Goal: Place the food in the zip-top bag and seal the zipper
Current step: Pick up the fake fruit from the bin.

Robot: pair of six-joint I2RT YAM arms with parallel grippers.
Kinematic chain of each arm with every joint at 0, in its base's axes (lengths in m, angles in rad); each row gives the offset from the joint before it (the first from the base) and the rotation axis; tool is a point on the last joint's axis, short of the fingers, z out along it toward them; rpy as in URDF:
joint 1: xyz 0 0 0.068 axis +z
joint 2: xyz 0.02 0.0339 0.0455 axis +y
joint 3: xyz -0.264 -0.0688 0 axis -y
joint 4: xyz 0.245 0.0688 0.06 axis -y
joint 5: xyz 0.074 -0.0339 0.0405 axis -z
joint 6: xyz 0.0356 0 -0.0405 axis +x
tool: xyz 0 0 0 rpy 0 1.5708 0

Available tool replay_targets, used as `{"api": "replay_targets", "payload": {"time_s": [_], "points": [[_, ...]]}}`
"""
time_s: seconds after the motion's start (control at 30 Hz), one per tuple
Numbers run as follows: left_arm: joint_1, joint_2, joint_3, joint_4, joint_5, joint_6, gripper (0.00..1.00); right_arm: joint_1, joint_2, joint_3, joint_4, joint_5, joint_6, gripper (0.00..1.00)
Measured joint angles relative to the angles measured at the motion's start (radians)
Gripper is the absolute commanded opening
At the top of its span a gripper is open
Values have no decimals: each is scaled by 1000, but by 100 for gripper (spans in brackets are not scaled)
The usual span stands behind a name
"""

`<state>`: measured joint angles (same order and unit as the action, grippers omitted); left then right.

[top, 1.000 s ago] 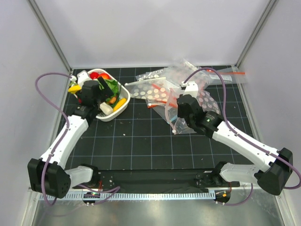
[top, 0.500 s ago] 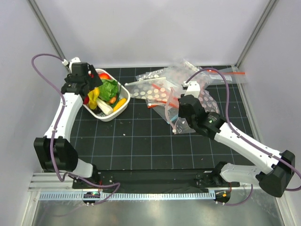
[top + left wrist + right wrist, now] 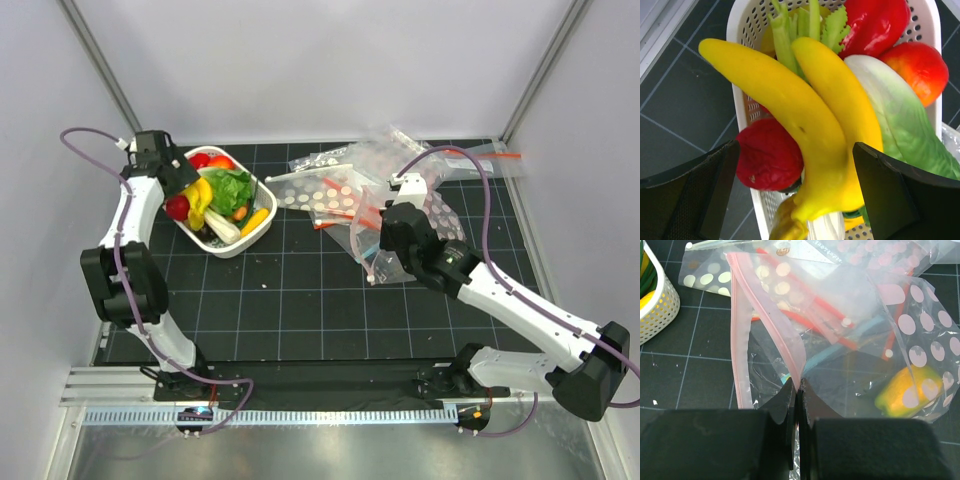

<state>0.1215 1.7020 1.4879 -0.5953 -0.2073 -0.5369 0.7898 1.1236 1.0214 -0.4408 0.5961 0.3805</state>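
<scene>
My left gripper (image 3: 795, 147) hangs wide over the white basket (image 3: 240, 245). The span between its fingers is filled by the banana bunch (image 3: 815, 120) and a red fruit (image 3: 769, 156). A lettuce leaf (image 3: 900, 125) and a red pepper (image 3: 875, 25) crowd the rest, so I see no bare gap down into the basket. The side wall (image 3: 60, 150) stands close on its left.

Between the basket and the heap of dotted bags (image 3: 340, 190) lies bare black mat (image 3: 300, 290) only on the near side. My right gripper (image 3: 796, 390), pinched on the zip-top bag (image 3: 765, 355), has loose plastic ahead and to its right. I see open mat to its left and, past the plastic, to its right.
</scene>
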Motion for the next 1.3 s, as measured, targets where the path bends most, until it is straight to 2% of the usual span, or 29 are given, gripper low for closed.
{"api": "replay_targets", "payload": {"time_s": [0.3, 0.37, 0.4, 0.53, 0.63, 1.0, 1.3], "points": [[70, 130, 105, 35, 93, -78, 100, 0, -1, -3, 0, -17, 0, 2], [74, 151, 106, 56, 126, -93, 96, 0, -2, -3, 0, -19, 0, 2], [76, 159, 106, 69, 140, -99, 91, 0, -2, -4, 1, -21, 0, 2], [79, 171, 99, 114, 209, -113, 42, 0, -3, -5, 2, -25, 0, 2], [91, 168, 98, 148, 246, -116, 29, 0, -3, -5, 4, -28, 0, 2], [93, 71, 11, 188, 368, -141, 19, 0, -3, -6, 8, -35, 0, 2], [66, -123, -103, 281, 560, -297, 13, 0, -3, -6, 8, -44, 0, 2]]}}
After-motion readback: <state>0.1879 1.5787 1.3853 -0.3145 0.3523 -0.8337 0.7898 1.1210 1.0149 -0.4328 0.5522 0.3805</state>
